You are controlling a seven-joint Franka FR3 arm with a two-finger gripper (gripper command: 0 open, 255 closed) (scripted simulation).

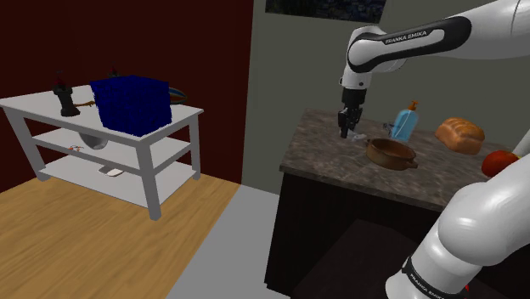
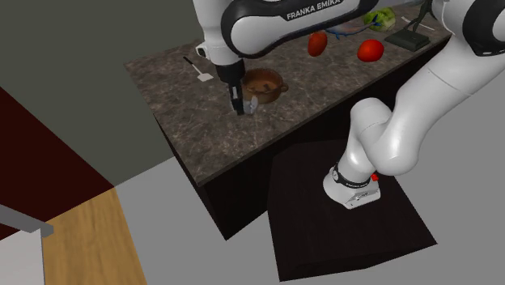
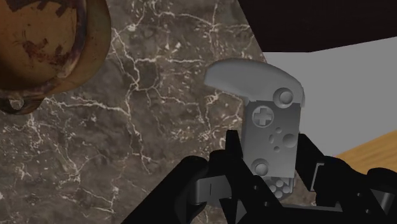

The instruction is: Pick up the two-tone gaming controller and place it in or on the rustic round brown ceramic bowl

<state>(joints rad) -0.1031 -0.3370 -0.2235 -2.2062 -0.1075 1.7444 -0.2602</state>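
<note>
A grey gaming controller (image 3: 270, 121) with a paler grip end sits between my black fingers (image 3: 233, 151), which clasp its lower body. My gripper (image 3: 270, 153) is shut on it. In the shoulder view the gripper (image 1: 348, 130) points down over the dark marble counter (image 1: 323, 149), with the controller (image 1: 358, 136) at its tips. The brown ceramic bowl (image 1: 391, 153) stands just to that view's right of the gripper. In the second exterior view the gripper (image 2: 239, 107) holds the controller (image 2: 252, 104) just in front of the bowl (image 2: 264, 83). The bowl's rim (image 3: 76, 70) is close to the hand.
On the counter behind the bowl are a blue bottle (image 1: 406, 123), a bread loaf (image 1: 459, 132) and a red fruit (image 1: 497, 161). A white spatula (image 2: 198, 69) lies near the counter's far end. A white shelf table (image 1: 127, 144) with a blue box (image 1: 129, 104) stands across the floor.
</note>
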